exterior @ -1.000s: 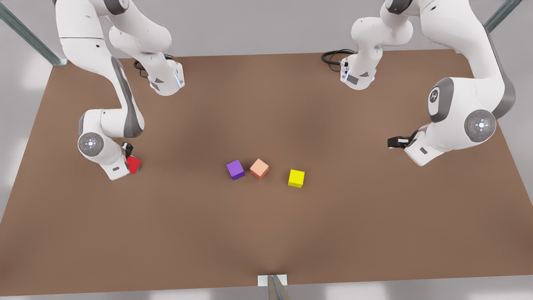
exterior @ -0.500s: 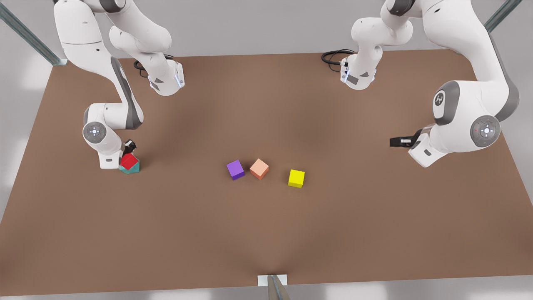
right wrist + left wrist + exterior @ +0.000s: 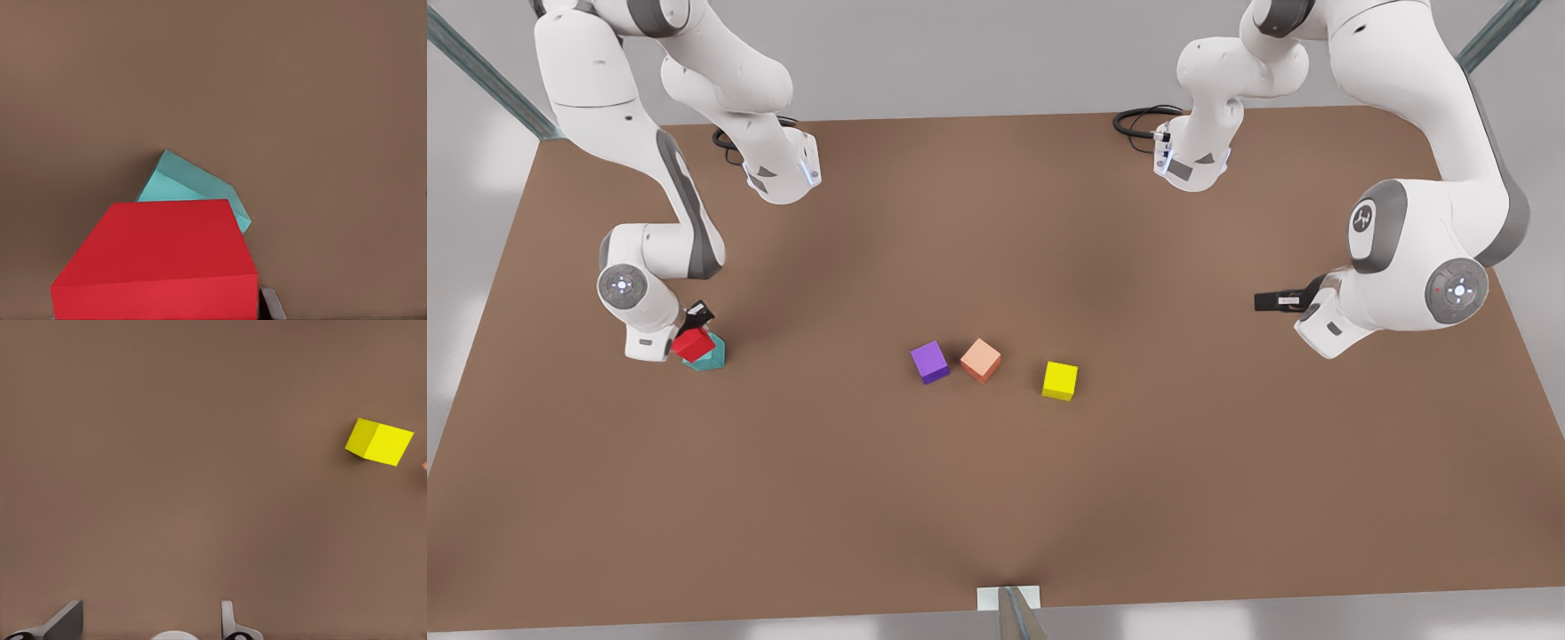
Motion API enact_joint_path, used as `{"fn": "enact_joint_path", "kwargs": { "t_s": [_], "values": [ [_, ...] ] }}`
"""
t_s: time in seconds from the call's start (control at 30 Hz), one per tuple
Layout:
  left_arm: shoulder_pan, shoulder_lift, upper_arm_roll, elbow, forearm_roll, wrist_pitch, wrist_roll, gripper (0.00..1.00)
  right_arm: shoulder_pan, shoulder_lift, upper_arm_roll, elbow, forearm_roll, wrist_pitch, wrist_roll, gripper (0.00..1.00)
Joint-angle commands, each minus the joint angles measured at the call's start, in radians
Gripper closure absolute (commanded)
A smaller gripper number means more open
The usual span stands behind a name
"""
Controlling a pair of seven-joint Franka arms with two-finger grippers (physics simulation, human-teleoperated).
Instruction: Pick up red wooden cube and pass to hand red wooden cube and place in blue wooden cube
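Observation:
The red wooden cube (image 3: 693, 345) is at the front view's left, held in my right gripper (image 3: 693, 332), which is shut on it. It hangs tilted over the edge of the teal blue wooden cube (image 3: 711, 354), which rests on the table. I cannot tell whether the two cubes touch. In the right wrist view the red wooden cube (image 3: 160, 257) looms close, with the blue wooden cube (image 3: 193, 190) partly hidden behind it. My left gripper (image 3: 1272, 301) waits at the front view's right. Its fingers (image 3: 230, 623) stand open above bare table with nothing between them.
A purple cube (image 3: 929, 362), a salmon-orange cube (image 3: 981, 360) and a yellow cube (image 3: 1059, 380) lie in a row mid-table. The yellow cube (image 3: 379, 442) also appears in the left wrist view. Both arm bases stand at the far edge of the brown table (image 3: 996, 498).
My right gripper has swung with the red cube, uncovering the teal cube, then shifted slightly toward the front view's left. The left arm has barely moved.

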Motion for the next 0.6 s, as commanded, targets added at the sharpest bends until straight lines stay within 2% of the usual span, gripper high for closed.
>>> {"fn": "enact_joint_path", "kwargs": {
  "t_s": [0.0,0.4,0.5,0.57],
  "values": [
    [0.004,-0.001,0.000,0.001,0.000,-0.003,-0.008,0.00,0.000,0.000,0.000,0.001,0.003,0.002,0.132,0.00],
    [0.004,-0.001,0.000,0.001,0.002,-0.006,-0.010,0.00,0.009,-0.046,0.011,0.033,0.014,-0.093,0.127,0.00],
    [0.004,-0.001,0.000,0.001,0.002,-0.006,-0.010,0.00,0.030,-0.073,0.015,0.073,0.084,-0.195,0.126,0.00],
    [0.004,-0.001,0.000,0.001,0.002,-0.006,-0.010,0.00,0.075,-0.078,0.015,0.192,0.228,-0.409,0.120,0.00]
  ]
}}
